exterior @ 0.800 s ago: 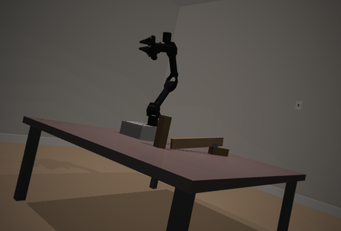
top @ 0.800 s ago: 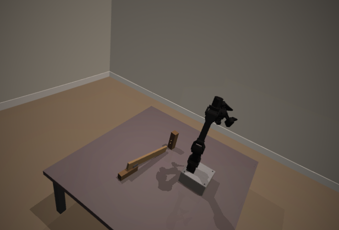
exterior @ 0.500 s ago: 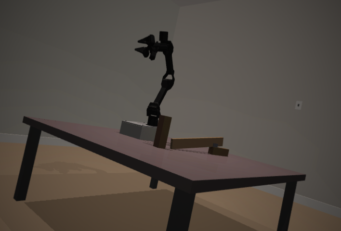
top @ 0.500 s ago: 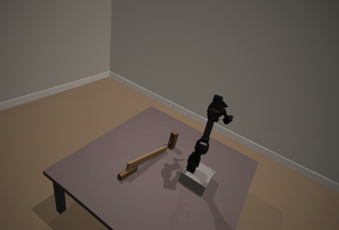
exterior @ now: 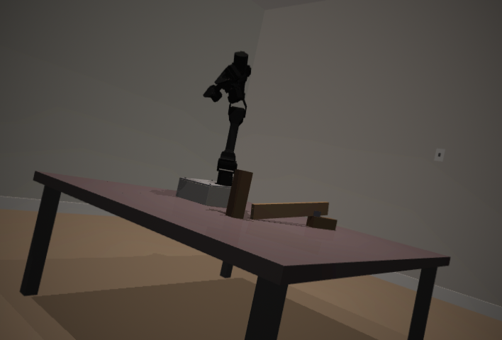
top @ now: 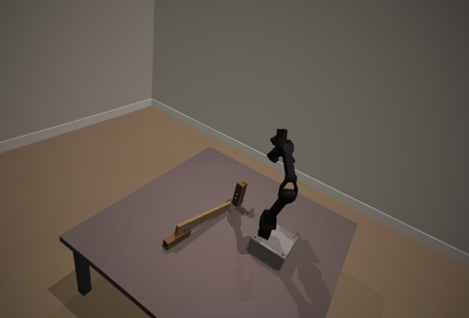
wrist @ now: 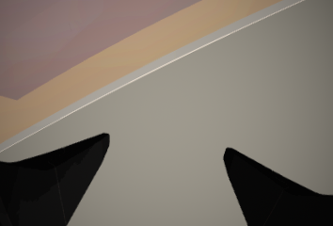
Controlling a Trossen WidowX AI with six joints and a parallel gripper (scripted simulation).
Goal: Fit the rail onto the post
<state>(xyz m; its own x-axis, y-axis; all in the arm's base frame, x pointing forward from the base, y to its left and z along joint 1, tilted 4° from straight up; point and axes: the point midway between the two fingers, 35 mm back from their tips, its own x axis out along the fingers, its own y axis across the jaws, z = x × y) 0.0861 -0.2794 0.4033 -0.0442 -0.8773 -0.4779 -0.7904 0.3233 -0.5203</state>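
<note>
The wooden rail (top: 205,216) (exterior: 289,210) slopes down from the low footboard block (top: 171,240) (exterior: 325,223). Its far end rests in the grey bracket (top: 187,229) (exterior: 317,214), and its other end is down at the table, in front of the short post (top: 240,191) (exterior: 240,194). A gap shows between that rail end and the post. The two pegs (top: 236,196) show as small light spots on the post's rail-facing side. My gripper (wrist: 167,146) (exterior: 210,88) is open and empty, raised high above the table, away from the rail. The wrist view shows neither rail nor post.
The arm stands on a pale grey base box (top: 265,254) (exterior: 193,192) on the mauve table (top: 130,224) (exterior: 339,248), to one side of the rail and post. Table edges and plain walls show around. The arm casts shadows on the table near the rail's low end.
</note>
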